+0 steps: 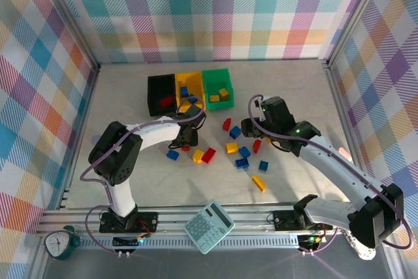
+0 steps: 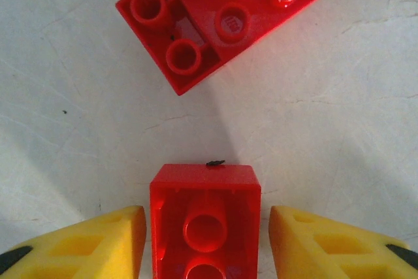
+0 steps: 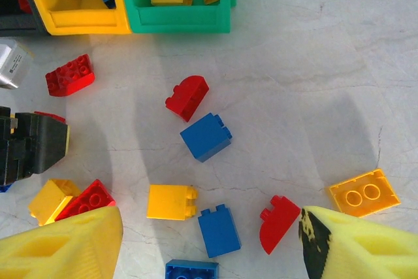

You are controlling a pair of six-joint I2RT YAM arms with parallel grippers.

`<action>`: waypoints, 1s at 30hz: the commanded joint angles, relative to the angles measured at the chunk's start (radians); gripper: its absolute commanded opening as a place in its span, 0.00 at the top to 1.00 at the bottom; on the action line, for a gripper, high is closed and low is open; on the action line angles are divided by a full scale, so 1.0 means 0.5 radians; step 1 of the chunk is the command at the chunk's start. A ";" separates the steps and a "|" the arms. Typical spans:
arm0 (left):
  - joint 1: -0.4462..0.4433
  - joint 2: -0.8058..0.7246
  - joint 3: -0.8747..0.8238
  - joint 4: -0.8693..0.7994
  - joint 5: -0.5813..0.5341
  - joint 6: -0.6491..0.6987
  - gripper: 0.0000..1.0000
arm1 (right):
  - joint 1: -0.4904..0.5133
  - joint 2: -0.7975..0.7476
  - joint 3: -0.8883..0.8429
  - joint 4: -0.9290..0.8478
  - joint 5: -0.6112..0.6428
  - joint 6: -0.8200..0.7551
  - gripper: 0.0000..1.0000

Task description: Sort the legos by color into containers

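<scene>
Left gripper (image 2: 207,227) is low over the table (image 2: 339,129). Its yellow fingers (image 2: 98,240) are apart, one on each side of a small red brick (image 2: 204,220) that lies hollow side up. A sliver of gap shows on both flanks, so I read this as bracketing, not clamped. A larger red brick (image 2: 235,17) lies just ahead, apart from the small one.

Right gripper (image 3: 212,220) is wide open and holds nothing. It hovers over the scatter, with a blue brick (image 3: 219,230) directly beneath, a yellow brick (image 3: 171,202) to one side and a red arch piece (image 3: 277,223) to the other.

The bins stand in a row at the far side. The black bin (image 1: 157,89) has red in it, the yellow bin (image 1: 189,78) blue, and the green bin (image 1: 215,73) yellow (bin colour is no guide to contents).

Risks, as I judge them:
- The gaps look slightly uneven. One finger may touch first and tip or skid the brick out.
- Red belongs in the black bin, which touches the yellow one. A release slightly off would drop it among the blue.
- Both arms are working near each other mid-table, so a swing could clip.

On the views: the left wrist camera gives the finger gaps, which are too fine to read from above. The top camera gives the bin row and the black bin's contents. The right wrist camera gives the loose bricks' shapes.
</scene>
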 commanded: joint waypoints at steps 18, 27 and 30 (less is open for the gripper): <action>0.099 -0.263 0.090 -0.178 -0.130 0.087 0.72 | -0.007 -0.071 -0.046 -0.009 -0.002 0.026 0.29; 0.405 -0.339 0.438 -0.240 -0.166 0.253 0.72 | -0.007 -0.050 -0.068 0.019 -0.093 0.033 0.30; 0.487 -0.254 0.593 -0.212 -0.204 0.302 0.70 | -0.007 -0.050 -0.100 0.039 -0.103 -0.001 0.30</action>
